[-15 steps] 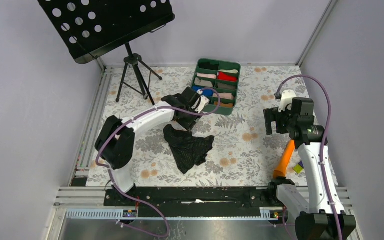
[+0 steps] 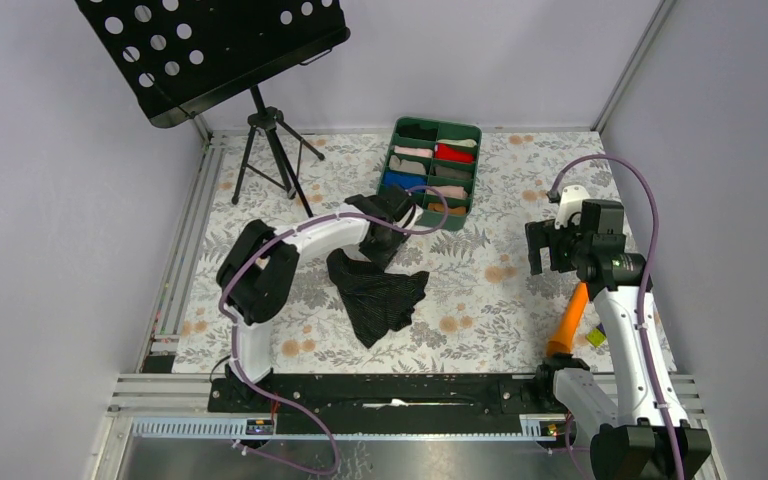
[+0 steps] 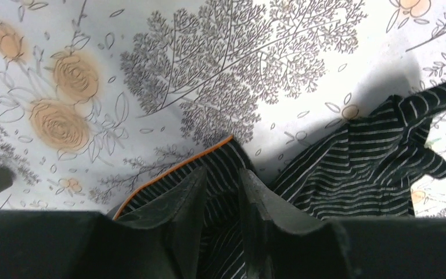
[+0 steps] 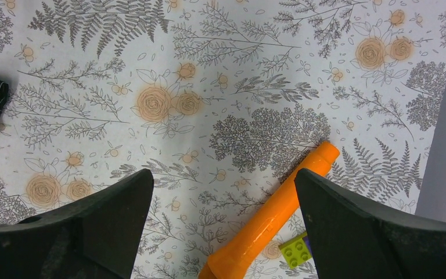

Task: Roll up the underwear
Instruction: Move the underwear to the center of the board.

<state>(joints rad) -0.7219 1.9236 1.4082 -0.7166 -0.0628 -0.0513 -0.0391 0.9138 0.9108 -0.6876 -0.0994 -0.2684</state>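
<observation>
Underwear [image 2: 380,295] lies on the flowered desk [image 2: 520,190] on the near side of the green tray [image 2: 475,165], a little to its left, as a loose, crumpled heap with one corner flung out to the right. Nothing of a roll shows: no tube, no tidy fold, not even a flat spread. By my reading the task is at its very start. The garment needs to be pulled out flat and perhaps folded, and the whole of the rolling is yet to do.

The left hand [image 3: 218,197] sits between the tray and the heap, at the edge of the underwear that faces the tray. In the left wrist view its two fingers [image 3: 177,203] stand close together with striped black fabric filling the narrow gap between them and an orange-trimmed edge just beside them, so it appears to be closing on that edge. The rest of the cloth trails away from the fingers, toward the side far from the tray.

The right hand [image 4: 223,221] hangs well to the right of the tray with its fingers spread wide and nothing between them. It is well apart from the underwear. Below it an orange stick [image 4: 267,221] and a small green brick [image 4: 295,250] lie on the desk.
</observation>
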